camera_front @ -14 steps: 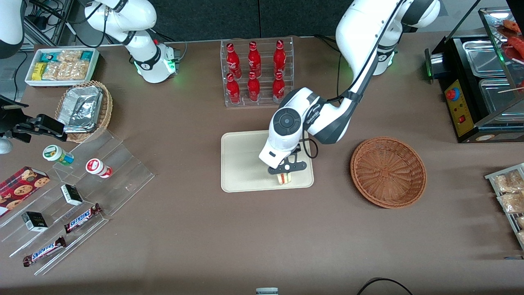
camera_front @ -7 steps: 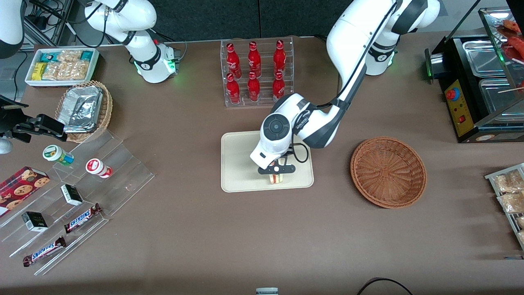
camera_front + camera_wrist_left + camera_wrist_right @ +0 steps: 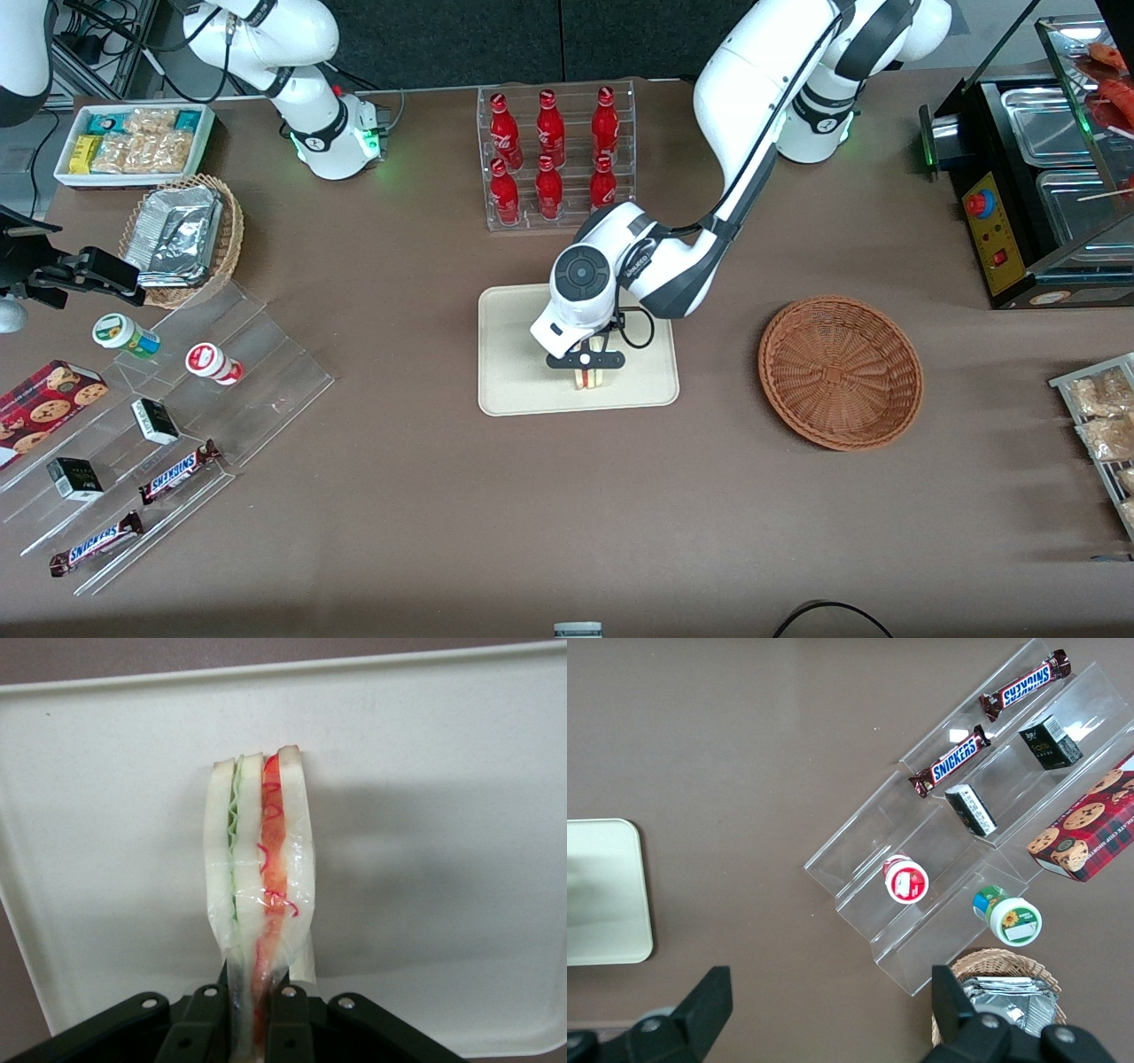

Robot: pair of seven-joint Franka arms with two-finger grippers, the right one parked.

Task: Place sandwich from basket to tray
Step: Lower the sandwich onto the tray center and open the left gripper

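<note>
Brown table (image 3: pixel 532 514); dark wall panel (image 3: pixel 532 40) above; even overhead light, soft shadows.

The sandwich (image 3: pixel 259 877) is wrapped in thin clear plastic film, glossy and a bit wrinkled; the bread looks soft and matt. The gripper (image 3: pixel 252 1014), over the tray and closed on the sandwich, is matt black plastic w/ small shiny metal screws. The tray (image 3: pixel 509 354) is smooth cream plastic, matt, w/ a few small specks. The basket (image 3: pixel 840 372) is woven wicker, rough, reddish-brown. The table (image 3: pixel 567 514) has a brown matt cover, looks like cloth. The arm shell (image 3: pixel 673 266) is glossy white plastic w/ dark grey parts. The bottle rack (image 3: pixel 556 159) is clear acrylic, the bottles (image 3: pixel 549 128) glossy red. The foil trays (image 3: pixel 173 235) are crinkled shiny metal.
</note>
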